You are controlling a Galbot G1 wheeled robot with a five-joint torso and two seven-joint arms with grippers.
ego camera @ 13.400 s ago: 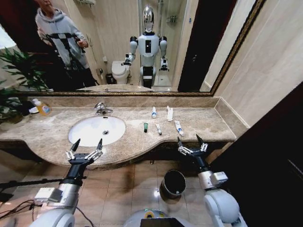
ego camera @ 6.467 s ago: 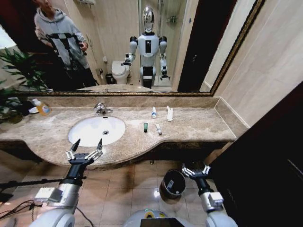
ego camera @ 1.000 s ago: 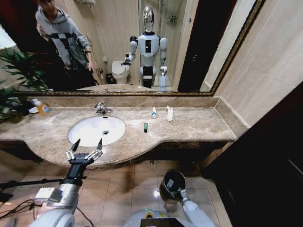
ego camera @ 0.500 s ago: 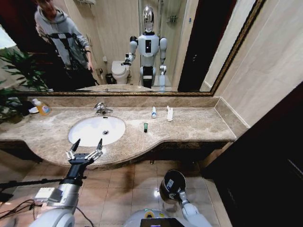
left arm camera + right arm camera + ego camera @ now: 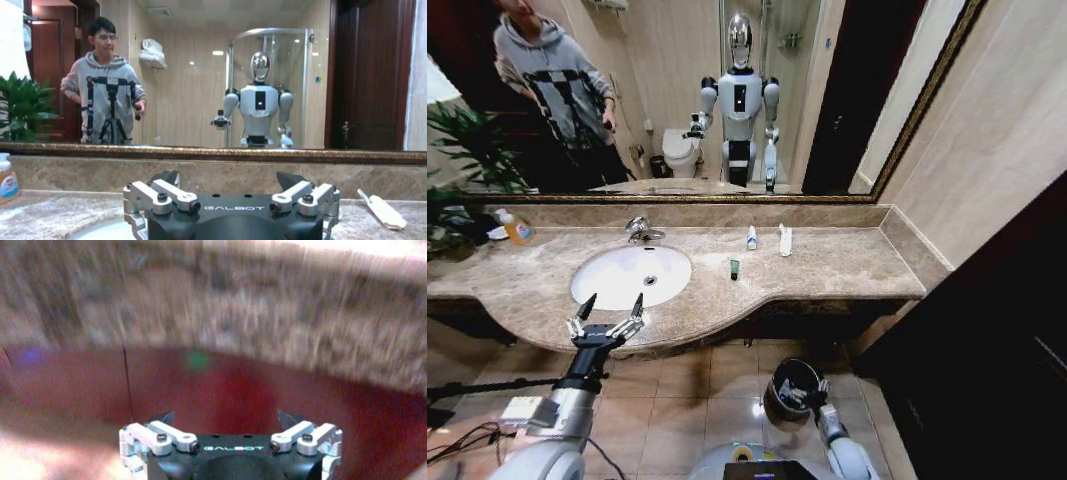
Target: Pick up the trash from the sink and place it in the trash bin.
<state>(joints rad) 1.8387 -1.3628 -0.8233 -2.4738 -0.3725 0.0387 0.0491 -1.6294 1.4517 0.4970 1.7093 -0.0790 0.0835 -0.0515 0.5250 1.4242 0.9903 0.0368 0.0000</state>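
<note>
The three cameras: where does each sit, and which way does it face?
Head view: up top, looking down at the sink, the trash bin, both arms.
Left wrist view: behind the left hand, facing the mirror.
Right wrist view: behind the right hand, facing the counter's underside.
Head and left wrist views share the mirror.

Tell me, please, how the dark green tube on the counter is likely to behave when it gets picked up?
The dark green tube looks small and slim, so probably light. It lies flat on the smooth marble countertop, so it may slide or roll when nudged.
</note>
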